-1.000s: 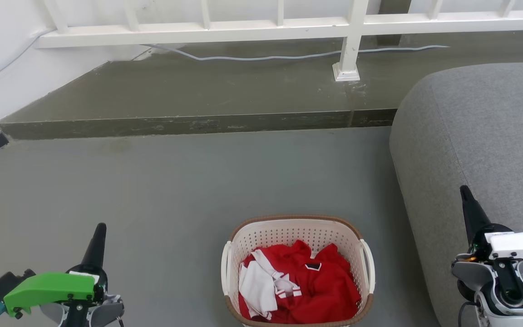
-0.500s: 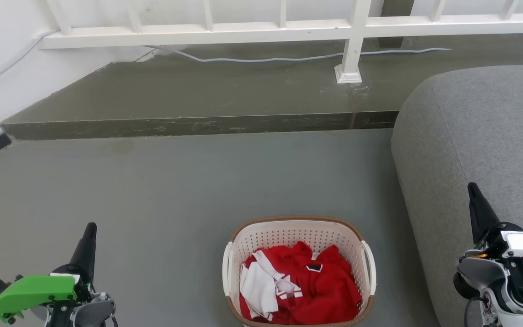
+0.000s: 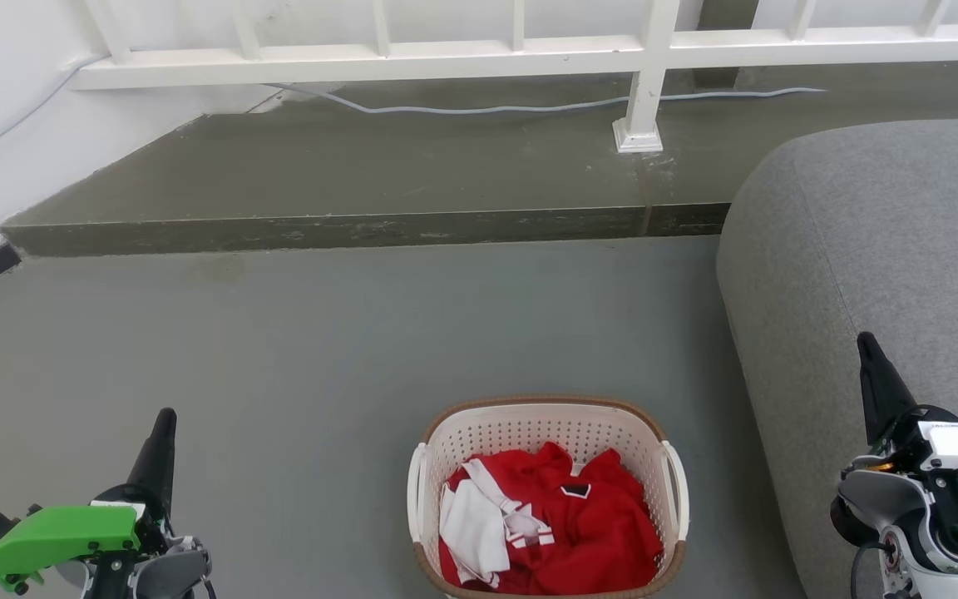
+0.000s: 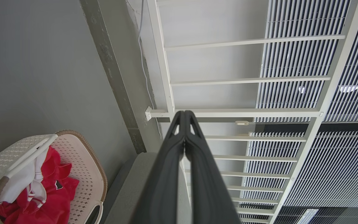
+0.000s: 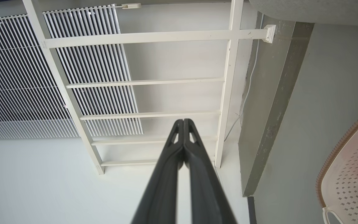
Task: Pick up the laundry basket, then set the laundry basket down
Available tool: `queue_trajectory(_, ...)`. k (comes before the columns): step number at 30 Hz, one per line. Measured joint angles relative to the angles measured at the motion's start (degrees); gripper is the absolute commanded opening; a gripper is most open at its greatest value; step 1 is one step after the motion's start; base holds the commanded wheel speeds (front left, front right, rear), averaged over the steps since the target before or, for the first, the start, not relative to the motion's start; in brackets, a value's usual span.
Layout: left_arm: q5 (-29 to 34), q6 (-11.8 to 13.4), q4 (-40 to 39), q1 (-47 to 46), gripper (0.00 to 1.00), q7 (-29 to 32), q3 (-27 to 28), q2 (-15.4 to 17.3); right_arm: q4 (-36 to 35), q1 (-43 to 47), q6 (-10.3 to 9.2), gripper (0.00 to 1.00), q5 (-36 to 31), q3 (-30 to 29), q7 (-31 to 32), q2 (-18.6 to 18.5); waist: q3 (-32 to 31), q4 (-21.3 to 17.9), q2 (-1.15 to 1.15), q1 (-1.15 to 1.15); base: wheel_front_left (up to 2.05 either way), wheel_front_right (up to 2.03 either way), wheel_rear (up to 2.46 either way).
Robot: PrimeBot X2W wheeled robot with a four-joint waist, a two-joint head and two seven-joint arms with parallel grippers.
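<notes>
Partly cropped: laundry basket (image 3: 529, 433) near rim; left hand (image 4: 184, 113), right hand (image 5: 183, 121) pinched closed, empty.

cream laundry basket (image 3: 547, 433), upright on floor, seemingly clothes-filled

floor (image 3: 279, 349) left of laundry basket (image 3: 529, 433): open | sofa (image 3: 878, 249) near on right | step (image 3: 362, 226) well beyond

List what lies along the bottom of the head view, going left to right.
left gripper → laundry basket → right gripper
</notes>
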Motion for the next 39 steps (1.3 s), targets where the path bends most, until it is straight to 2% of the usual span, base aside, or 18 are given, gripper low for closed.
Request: queue_trajectory(39, 0.0, -0.4, 0.2, -0.5, 0.0, 0.1, 0.2, 0.0, -0.1, 0.0, 0.01, 0.0, 0.0, -0.1, 0.0, 0.1, 0.0, 0.0, 0.0, 0.0, 0.0, 0.0, 0.0)
